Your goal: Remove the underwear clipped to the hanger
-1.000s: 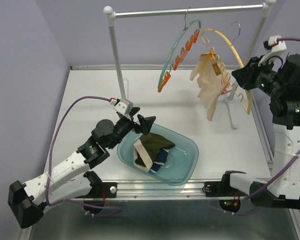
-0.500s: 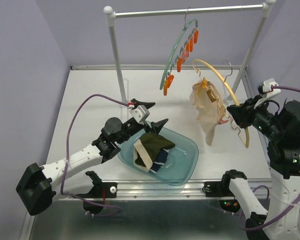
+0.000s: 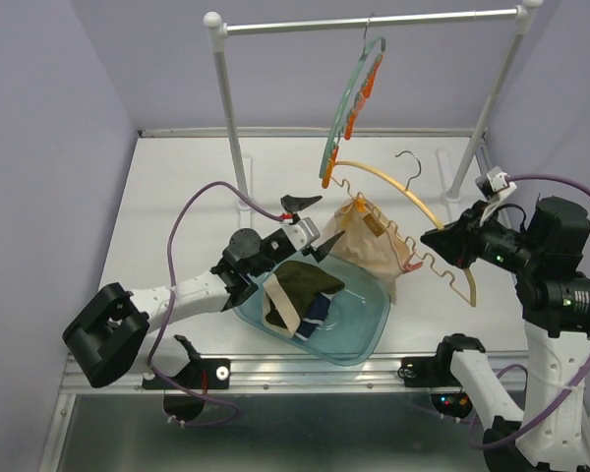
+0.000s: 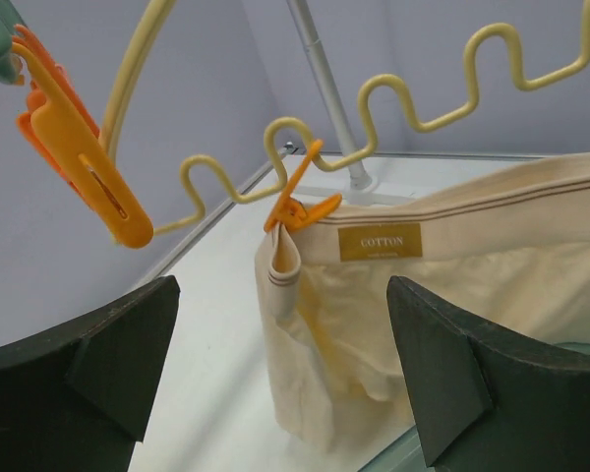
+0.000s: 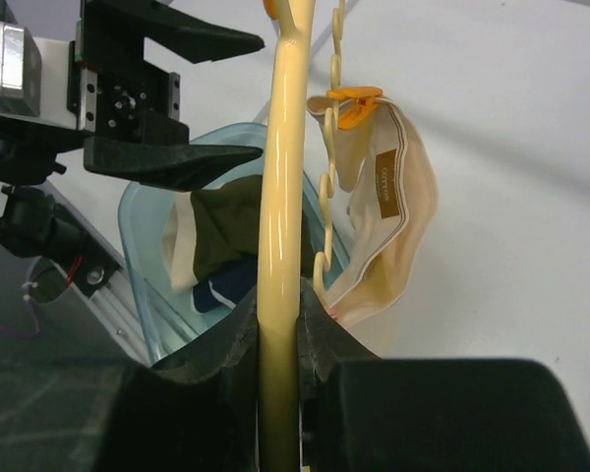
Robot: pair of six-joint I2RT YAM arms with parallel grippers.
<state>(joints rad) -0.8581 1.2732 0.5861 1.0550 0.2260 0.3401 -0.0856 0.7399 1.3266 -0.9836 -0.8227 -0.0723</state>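
The right pincer (image 5: 278, 324) was pinched tight on the yellow hanger (image 5: 278, 177), above and to the right of the blue tub (image 3: 374, 334). An orange clip (image 4: 295, 205) fixed the beige underwear (image 3: 369, 246) to that hanger, and the garment hung at the tub's far rim. The left pincer (image 4: 280, 295), spread wide, faced it above the tub's far left rim. The olive brief (image 3: 300, 283) and navy brief (image 3: 318, 310) lay inside the tub.

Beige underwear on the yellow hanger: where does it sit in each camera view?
Top external: beige underwear, centre, at the blue tub's far edge.
Left wrist: centre-right, filling the lower half.
Right wrist: right of centre, beside the yellow hanger.
Shared landmark: the orange clip on its waistband.
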